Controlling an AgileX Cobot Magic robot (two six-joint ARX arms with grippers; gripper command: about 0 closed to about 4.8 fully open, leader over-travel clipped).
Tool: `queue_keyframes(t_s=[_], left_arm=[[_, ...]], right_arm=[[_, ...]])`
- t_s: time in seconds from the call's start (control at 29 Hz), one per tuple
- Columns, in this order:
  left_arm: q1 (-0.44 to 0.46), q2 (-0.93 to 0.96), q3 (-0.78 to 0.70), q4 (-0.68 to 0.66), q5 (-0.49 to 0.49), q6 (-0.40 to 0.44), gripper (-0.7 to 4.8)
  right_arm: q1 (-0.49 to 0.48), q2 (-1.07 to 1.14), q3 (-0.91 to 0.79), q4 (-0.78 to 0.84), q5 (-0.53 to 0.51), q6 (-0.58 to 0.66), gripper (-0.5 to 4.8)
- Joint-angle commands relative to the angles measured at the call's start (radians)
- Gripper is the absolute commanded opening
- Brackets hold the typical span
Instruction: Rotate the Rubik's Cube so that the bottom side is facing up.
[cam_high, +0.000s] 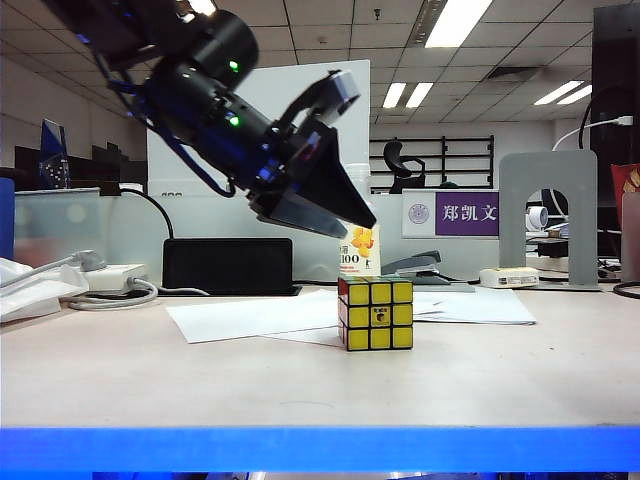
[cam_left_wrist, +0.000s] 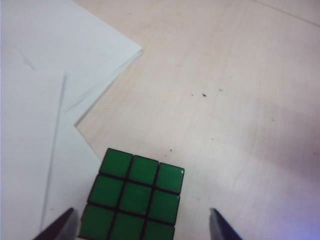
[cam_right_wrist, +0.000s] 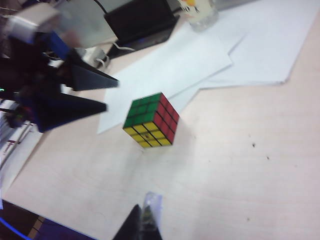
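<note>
The Rubik's Cube (cam_high: 376, 313) stands on the table, its yellow face toward the exterior camera. Its top face is green (cam_left_wrist: 134, 196) and one side is red (cam_right_wrist: 151, 120). My left gripper (cam_high: 355, 225) hangs just above and behind the cube, tilted down toward it. It is open, with one dark fingertip (cam_left_wrist: 60, 227) on each side of the cube and neither touching it. The right wrist view shows the same gripper (cam_right_wrist: 112, 94) close beside the cube. My right gripper (cam_right_wrist: 145, 220) sits back from the cube with its fingers together and nothing held.
White paper sheets (cam_high: 260, 315) lie under and behind the cube. A clear bottle with an orange label (cam_high: 362, 250), a black box (cam_high: 228, 265), a stapler (cam_high: 420, 266) and a grey stand (cam_high: 548, 215) line the back. The table's blue front edge (cam_high: 320, 445) is near.
</note>
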Motion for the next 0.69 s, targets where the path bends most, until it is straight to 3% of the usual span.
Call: queue_keyframes(t_s=[0.03,0.17,0.28,0.38,0.59,0.69], left_arm=[[0.005,0.028,0.052,-0.083,-0.007,0.018,3.42],[0.005,0.037,0.062,-0.157,-0.008,0.060,3.55],[-0.005,0.050,0.063,-0.203,-0.014,0.080,4.11],[-0.019,0.060,0.062,-0.236,-0.040,0.126,4.20],[-0.048,0.074,0.063,-0.148,-0.160,0.162,4.33],[-0.048,0.085,0.063,-0.089,-0.172,0.165,4.32]], right_arm=[[0.018,-0.001,0.005,0.027,-0.003,0.043,-0.06],[0.044,0.003,0.005,0.053,-0.063,0.046,-0.06],[0.050,0.007,0.005,0.069,-0.071,0.048,-0.06],[0.050,0.011,0.005,0.066,-0.087,0.058,-0.06],[0.050,0.014,0.005,0.066,-0.124,0.075,-0.06],[0.050,0.014,0.005,0.065,-0.142,0.077,-0.06]])
